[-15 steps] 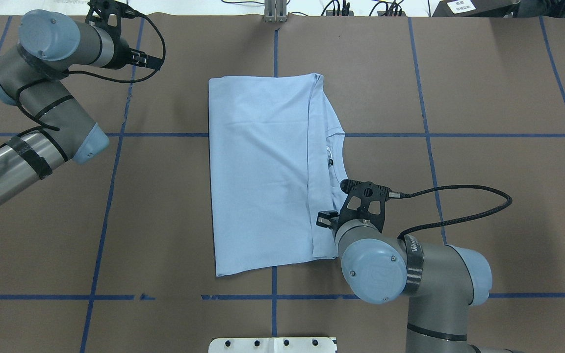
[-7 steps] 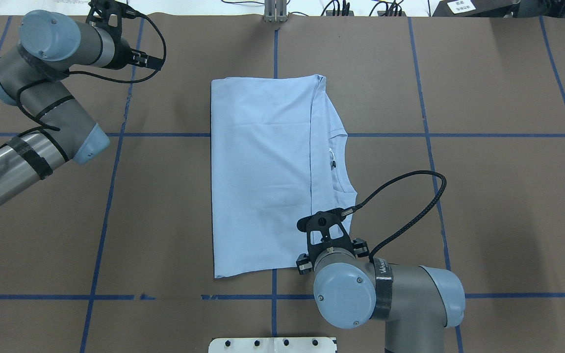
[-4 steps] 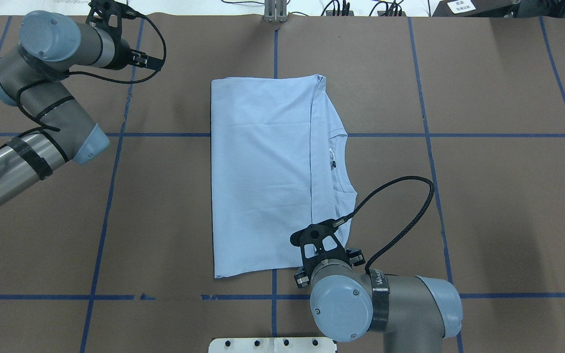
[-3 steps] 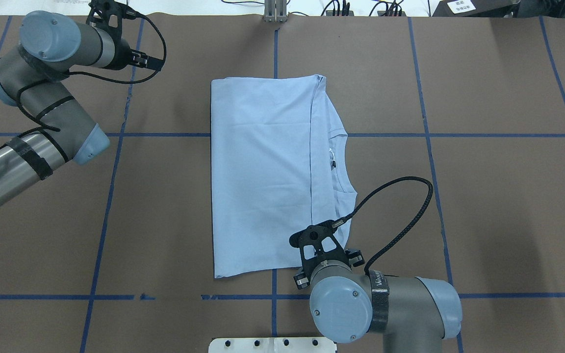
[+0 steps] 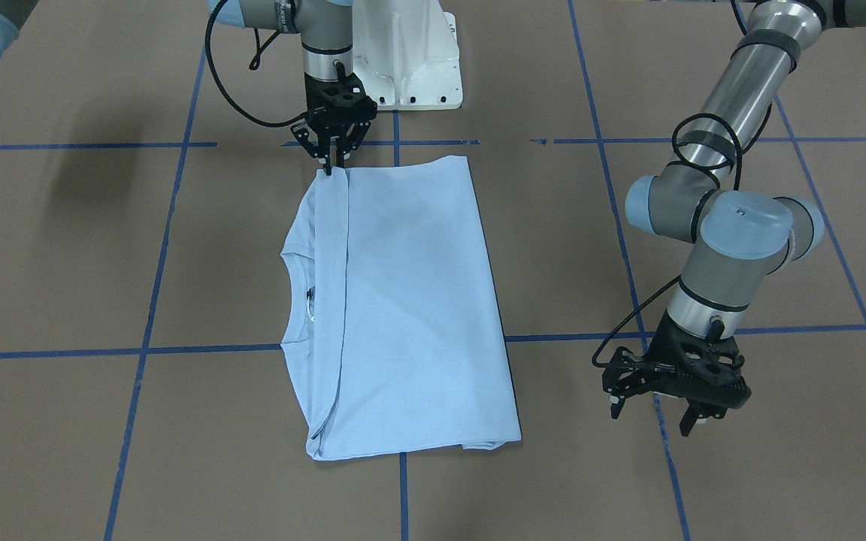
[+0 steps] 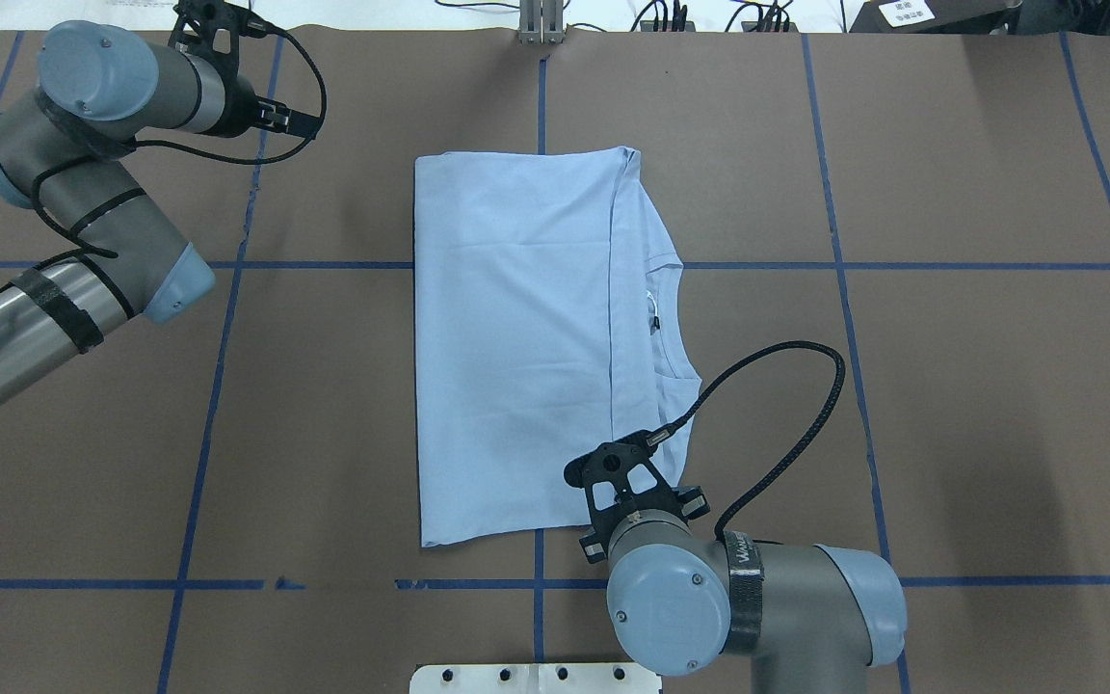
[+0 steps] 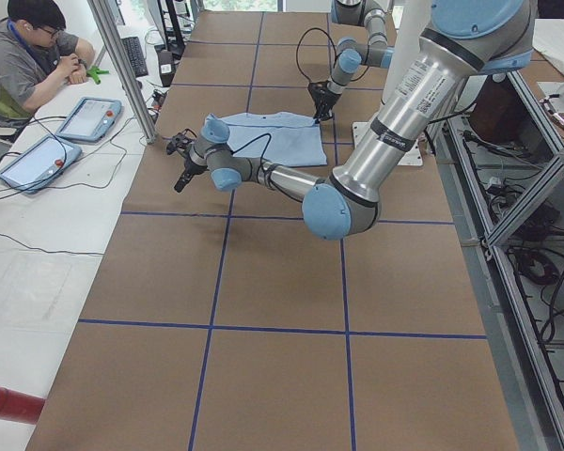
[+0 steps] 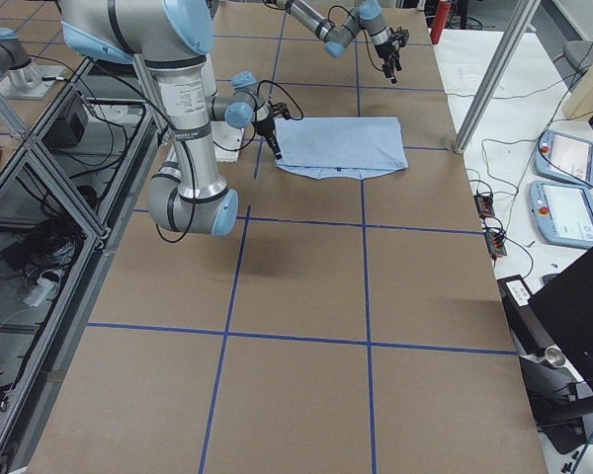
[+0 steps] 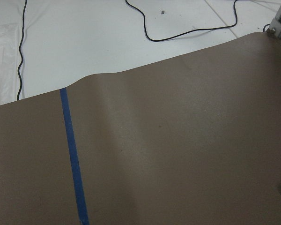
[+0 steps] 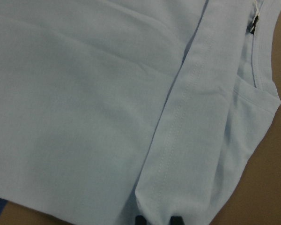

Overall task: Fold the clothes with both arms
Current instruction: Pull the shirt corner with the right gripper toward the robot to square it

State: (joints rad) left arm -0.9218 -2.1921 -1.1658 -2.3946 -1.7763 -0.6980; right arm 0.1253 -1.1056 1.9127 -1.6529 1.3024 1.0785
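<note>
The right arm's black two-finger gripper (image 5: 333, 159) has slid from beside the collar (image 10: 261, 47) to the nearest corner of the light blue folded T-shirt (image 5: 410, 300). Its fingers (image 10: 139, 220) sit slightly apart, one each side of that hem corner, so a grab looks next. Far off, the left black gripper (image 5: 655, 417) hangs spread over the brown table (image 5: 779, 466), leaving lots of room.
</note>
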